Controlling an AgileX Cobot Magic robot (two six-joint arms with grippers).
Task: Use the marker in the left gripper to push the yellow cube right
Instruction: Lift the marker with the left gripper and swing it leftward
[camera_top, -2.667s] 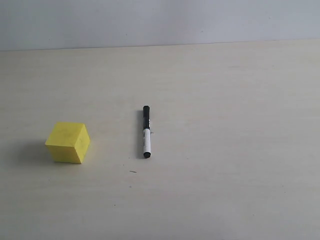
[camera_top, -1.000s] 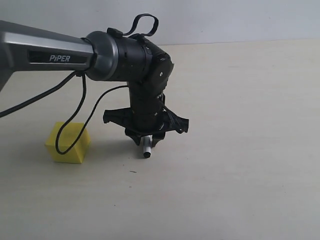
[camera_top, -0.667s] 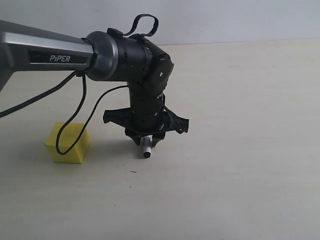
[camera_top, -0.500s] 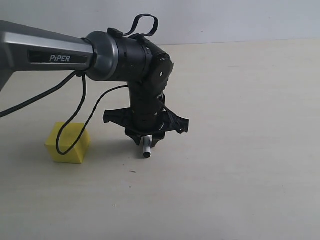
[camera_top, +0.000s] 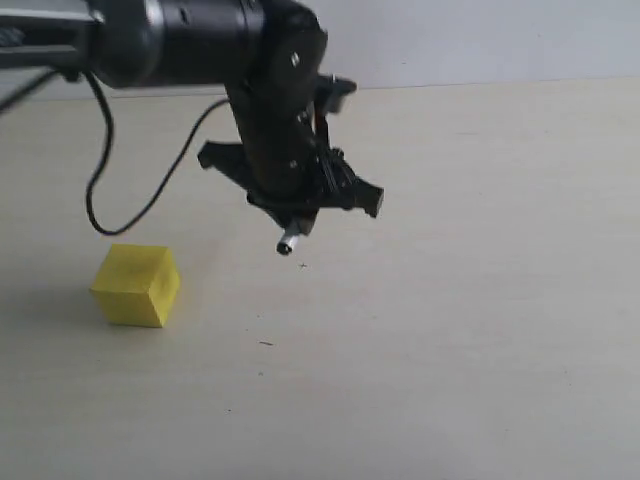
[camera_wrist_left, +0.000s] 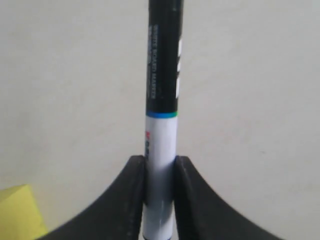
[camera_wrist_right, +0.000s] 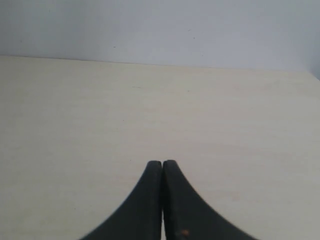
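My left gripper (camera_top: 296, 222) hangs above the table's middle, shut on the marker (camera_top: 289, 240), whose white barrel and dark end stick out below the fingers. In the left wrist view the marker (camera_wrist_left: 162, 90) runs out from between the two black fingers (camera_wrist_left: 132, 200), white barrel gripped and black cap pointing away. The yellow cube (camera_top: 136, 284) sits on the table to the lower left of the gripper, apart from it; one corner of the cube (camera_wrist_left: 17, 212) shows in the left wrist view. My right gripper (camera_wrist_right: 162, 164) is shut on nothing, over bare table.
The pale wooden table (camera_top: 470, 300) ends at a light grey wall (camera_top: 480, 40) at the back. A black cable (camera_top: 130, 190) loops down from the left arm above the cube. A tiny dark speck (camera_top: 266, 343) lies on the table in front.
The left gripper has risen off the table and carried the marker up with it. The cable loop no longer hangs in front of the cube. The cube has not moved.
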